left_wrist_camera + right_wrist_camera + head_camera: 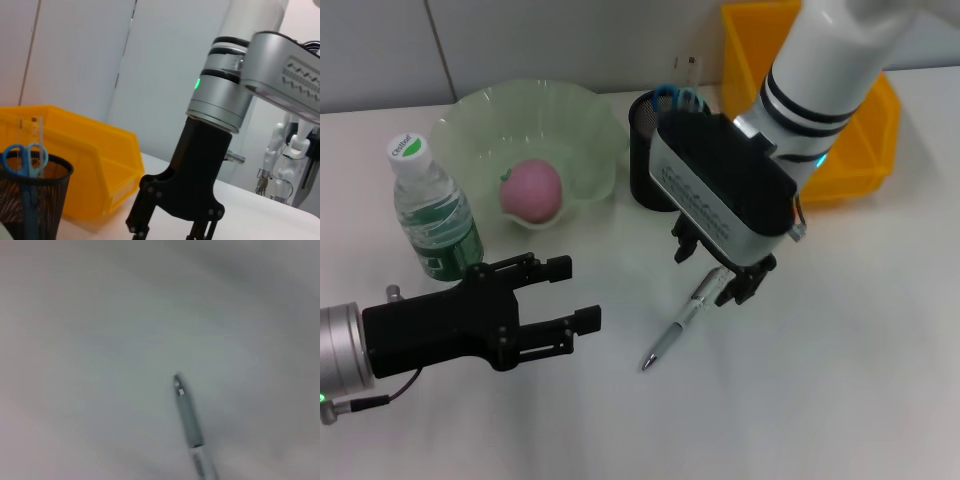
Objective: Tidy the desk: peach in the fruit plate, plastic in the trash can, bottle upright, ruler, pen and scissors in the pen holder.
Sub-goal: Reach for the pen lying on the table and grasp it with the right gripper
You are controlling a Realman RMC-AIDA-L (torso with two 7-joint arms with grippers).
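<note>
While most of the desk looks tidied, we judge one item is left: the pen (678,325) lies on the white table (840,380), near of the pen holder (650,150). We see the peach (531,190) in the fruit plate (590,125), the bottle (432,212) upright at the left, scissors (678,98) and ruler (37,131) in the holder. The bottle is plastic; the yellow bin (865,150) stands far right. Our right gripper (718,272) straddles the pen's upper end, fingers spread, not yet clamped. Our left gripper (565,300) hovers near left, open and empty.
</note>
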